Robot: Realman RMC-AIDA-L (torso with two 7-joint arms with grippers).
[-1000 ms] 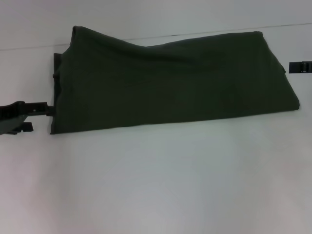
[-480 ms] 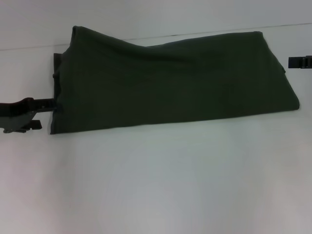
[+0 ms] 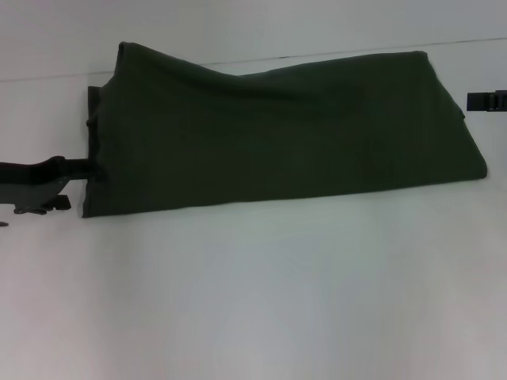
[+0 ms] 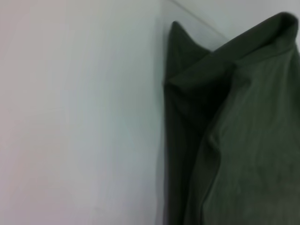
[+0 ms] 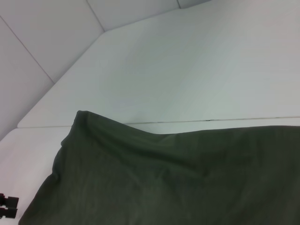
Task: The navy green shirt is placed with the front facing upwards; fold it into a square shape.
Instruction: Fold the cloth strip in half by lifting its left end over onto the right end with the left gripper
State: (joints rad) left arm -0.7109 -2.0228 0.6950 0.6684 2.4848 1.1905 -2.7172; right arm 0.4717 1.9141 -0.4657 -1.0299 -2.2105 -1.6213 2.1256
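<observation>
The navy green shirt (image 3: 277, 134) lies on the white table (image 3: 261, 301) as a long band running left to right, plain green side up, with no print showing. Its far left corner stands up in a small peak. My left gripper (image 3: 83, 169) reaches in from the left, low on the table, and its tip meets the shirt's left edge. The left wrist view shows the layered folds of that edge (image 4: 197, 140) close up. My right gripper (image 3: 487, 101) shows only as a dark piece at the right border, just off the shirt's right end. In the right wrist view the shirt (image 5: 164, 183) fills the lower part.
Bare white table surface stretches in front of the shirt. A seam in the table (image 3: 475, 41) runs behind the shirt's far edge. White panels (image 5: 56, 33) rise beyond the table.
My left gripper has moved right along the table until its tip reaches the shirt's left edge. The right gripper has hardly moved. The shirt has not moved.
</observation>
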